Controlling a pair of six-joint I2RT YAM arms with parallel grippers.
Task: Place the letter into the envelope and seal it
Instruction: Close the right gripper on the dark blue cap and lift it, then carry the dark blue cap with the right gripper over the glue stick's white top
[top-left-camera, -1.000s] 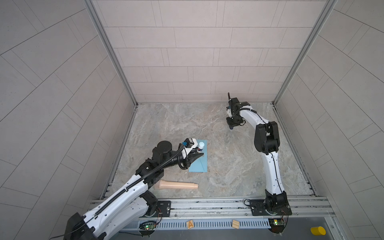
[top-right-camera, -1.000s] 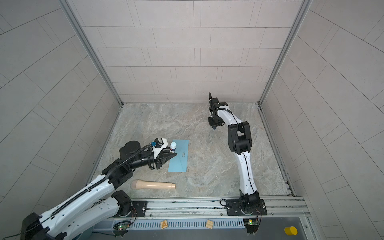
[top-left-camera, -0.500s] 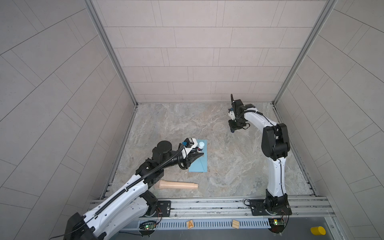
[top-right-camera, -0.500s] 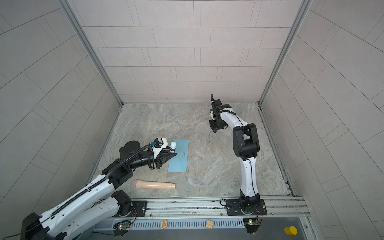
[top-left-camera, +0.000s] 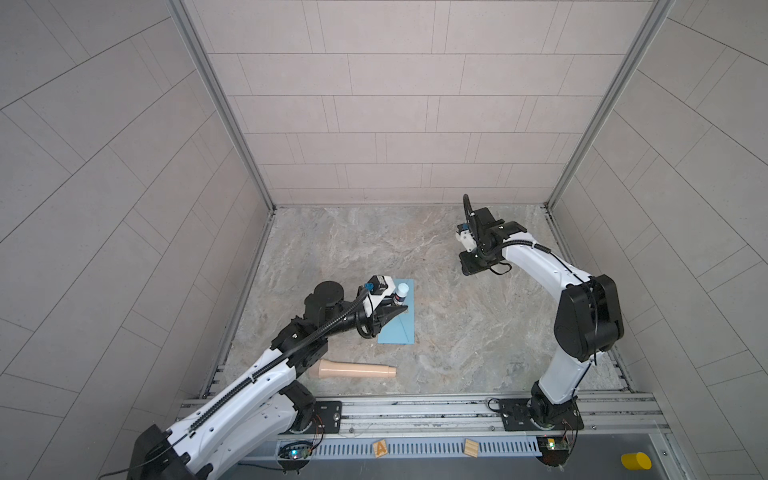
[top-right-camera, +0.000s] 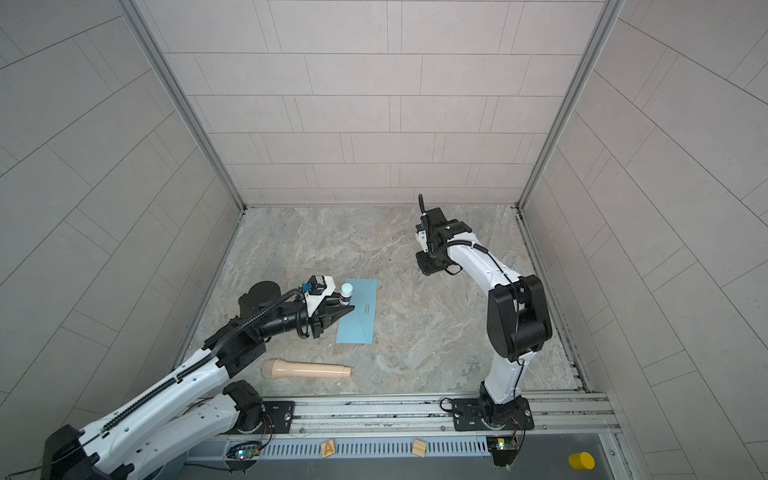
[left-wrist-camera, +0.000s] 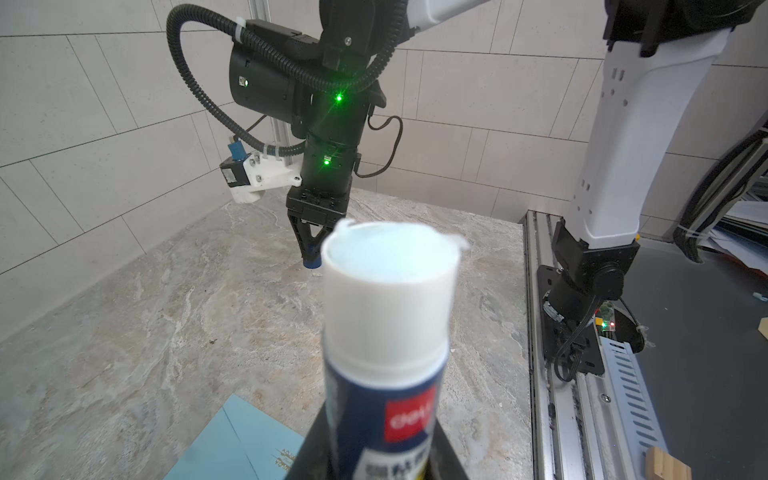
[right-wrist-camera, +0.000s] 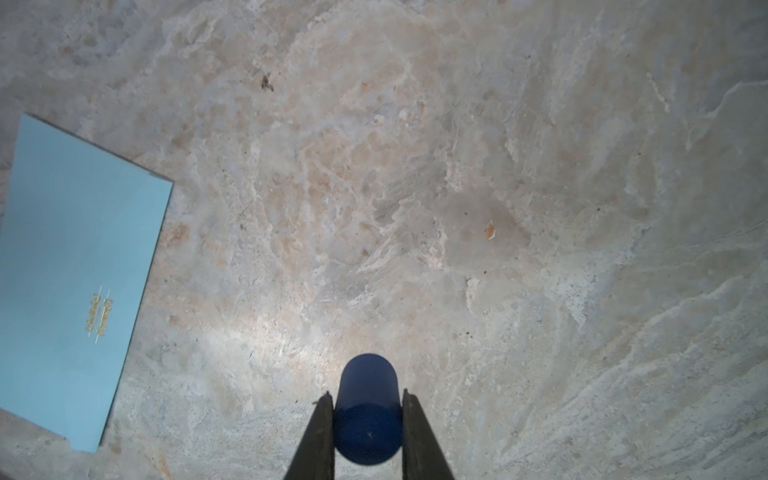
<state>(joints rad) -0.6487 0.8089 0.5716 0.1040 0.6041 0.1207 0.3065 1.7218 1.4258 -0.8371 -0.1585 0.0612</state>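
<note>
**Glue stick uncapped, envelope lying flat, letter not in sight**

Top views. The envelope (top-right-camera: 360, 322) lies flat on the surface (top-left-camera: 457, 332), left of middle, with its long side running near to far. The left pincer (top-right-camera: 341, 304) is clenched on a glue stick (top-right-camera: 346, 291) over the envelope's far left corner. I can't tell whether the stick touches the paper. The right arm (top-left-camera: 540, 262) reaches to the far right, well apart from the envelope, and its body covers its fingertips from above. A beige stick (top-left-camera: 353, 370) lies near the front edge, untouched.

Left wrist view. The glue stick fills the frame with its white top bare and no cap on it. A corner of the envelope shows below it, with fold seams and part of a gold mark. Across the surface the right pincer (left-wrist-camera: 312, 258) hangs pointing down, with something dark blue at its tip.

Right wrist view. The right pincer grips a dark blue cap (right-wrist-camera: 368, 409) above bare surface, one finger on each side of it. The envelope sits far to one side, gold mark up and cut off by the frame edge.

Progress, as a judgement. The letter shows in no view, so it is probably already inside the envelope. The gluing step looks to be in hand. Sealing is left to do, and perhaps recapping.

Unclear. I can't tell whether the flap is only folded down or already stuck, or whether any glue is on the paper.
</note>
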